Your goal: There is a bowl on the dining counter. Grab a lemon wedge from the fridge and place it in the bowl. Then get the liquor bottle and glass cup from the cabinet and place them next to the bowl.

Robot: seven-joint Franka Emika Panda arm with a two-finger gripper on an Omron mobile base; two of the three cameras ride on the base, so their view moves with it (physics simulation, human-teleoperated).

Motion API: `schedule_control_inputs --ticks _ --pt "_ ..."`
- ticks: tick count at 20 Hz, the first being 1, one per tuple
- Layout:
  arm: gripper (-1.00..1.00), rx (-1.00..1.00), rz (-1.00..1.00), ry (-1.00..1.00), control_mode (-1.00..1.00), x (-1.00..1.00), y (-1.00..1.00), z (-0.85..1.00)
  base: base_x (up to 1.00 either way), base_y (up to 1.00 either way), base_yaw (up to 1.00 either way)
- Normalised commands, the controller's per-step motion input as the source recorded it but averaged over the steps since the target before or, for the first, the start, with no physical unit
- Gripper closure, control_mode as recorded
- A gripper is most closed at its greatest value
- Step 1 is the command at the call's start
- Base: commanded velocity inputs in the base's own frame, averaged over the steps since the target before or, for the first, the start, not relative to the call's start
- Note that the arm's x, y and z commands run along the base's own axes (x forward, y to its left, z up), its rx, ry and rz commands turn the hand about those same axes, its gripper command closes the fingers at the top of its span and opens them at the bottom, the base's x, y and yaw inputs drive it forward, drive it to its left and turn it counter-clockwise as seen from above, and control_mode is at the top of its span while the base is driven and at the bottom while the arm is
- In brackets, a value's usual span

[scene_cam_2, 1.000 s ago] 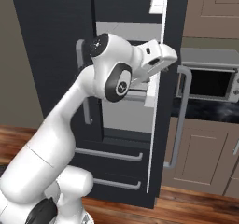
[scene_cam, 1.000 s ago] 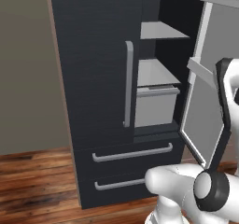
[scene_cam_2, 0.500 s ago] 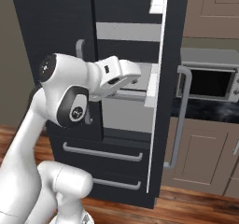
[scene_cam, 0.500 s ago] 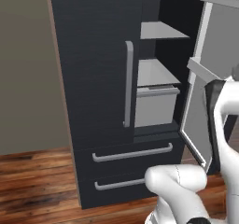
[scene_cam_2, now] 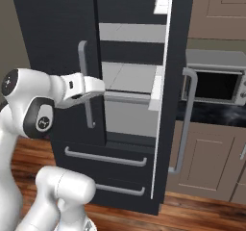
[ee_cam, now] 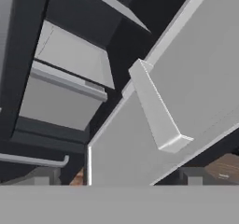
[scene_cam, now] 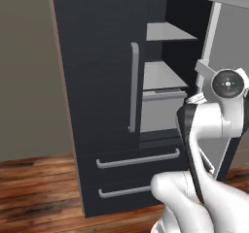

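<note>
The dark fridge stands in front of me with its right door swung open and its left door shut. Grey shelves and a pale drawer show inside, all bare where I can see them. In the hand view a grey door bin juts from the open door's inner face. My gripper hangs to the right of the left door's handle, pointing into the opening; its fingers are too indistinct to read. Nothing is held. The lemon wedge, bowl, liquor bottle, glass cup and cabinet are out of view.
Two bottom freezer drawers with bar handles sit below the doors. A microwave rests on the counter right of the fridge, over wooden base cabinets. A beige wall flanks the fridge's left, above a wood floor.
The arm has swung down and to the left. The hand has left the open door's edge and now sits to the right of the left door's handle. The door stays open.
</note>
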Motion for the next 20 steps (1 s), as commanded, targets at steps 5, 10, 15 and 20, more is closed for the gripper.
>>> schedule_control_inputs --ticks 5,10,15,20 --pt "-1.00 0.20 0.03 -0.03 -1.00 0.44 1.00 -0.23 0.00 0.00 0.00" --pt "-1.00 0.21 0.03 0.00 -1.00 0.40 1.00 -0.21 0.00 0.00 0.00" --pt "-1.00 0.19 0.01 0.00 -1.00 0.35 0.80 -0.11 0.00 0.00 0.00" --pt "-1.00 0.13 0.00 0.05 -1.00 0.60 0.12 0.00 0.00 0.00 0.00"
